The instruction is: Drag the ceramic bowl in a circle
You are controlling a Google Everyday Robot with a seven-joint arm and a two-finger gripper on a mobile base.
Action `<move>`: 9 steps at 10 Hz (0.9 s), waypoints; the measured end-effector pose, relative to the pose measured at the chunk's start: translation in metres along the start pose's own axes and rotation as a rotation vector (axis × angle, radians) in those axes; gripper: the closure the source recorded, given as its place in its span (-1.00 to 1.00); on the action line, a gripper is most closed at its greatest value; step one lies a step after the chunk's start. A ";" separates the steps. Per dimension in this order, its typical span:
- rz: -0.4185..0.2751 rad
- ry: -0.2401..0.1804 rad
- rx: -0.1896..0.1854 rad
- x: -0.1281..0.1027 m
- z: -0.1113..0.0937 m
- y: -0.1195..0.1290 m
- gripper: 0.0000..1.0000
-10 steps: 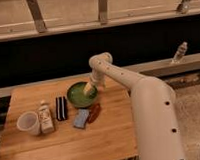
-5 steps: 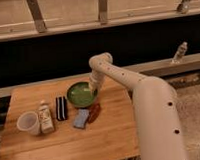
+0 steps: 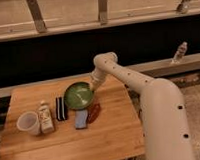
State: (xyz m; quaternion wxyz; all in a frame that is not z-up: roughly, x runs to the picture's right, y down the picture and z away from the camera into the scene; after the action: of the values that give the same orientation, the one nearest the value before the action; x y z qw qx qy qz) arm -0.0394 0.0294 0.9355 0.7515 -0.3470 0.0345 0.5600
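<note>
Against ceramic bowl [image 3: 77,96] (right rim) rests pincer [image 3: 94,86]

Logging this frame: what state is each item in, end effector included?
ceramic bowl: upright on the table, nothing visible inside.
end effector: lowered at the bowl's rim.
plastic cup: upright, mouth open.
small bottle: lying beside the cup.
ledge bottle: standing upright.

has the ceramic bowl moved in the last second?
Yes, slightly: the ceramic bowl has crept left toward the black object, which stayed put. The hand is at the bowl's right rim.
</note>
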 end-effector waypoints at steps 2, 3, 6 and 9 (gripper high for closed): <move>0.017 -0.008 0.028 -0.012 -0.008 -0.013 1.00; 0.029 -0.007 0.051 -0.018 -0.013 -0.023 1.00; 0.104 0.009 0.107 -0.028 -0.028 -0.072 1.00; 0.226 0.038 0.099 -0.002 -0.022 -0.130 1.00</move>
State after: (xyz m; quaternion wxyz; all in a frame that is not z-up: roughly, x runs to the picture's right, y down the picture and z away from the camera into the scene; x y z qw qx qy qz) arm 0.0793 -0.0015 0.9825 0.6991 -0.3139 0.1152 0.6320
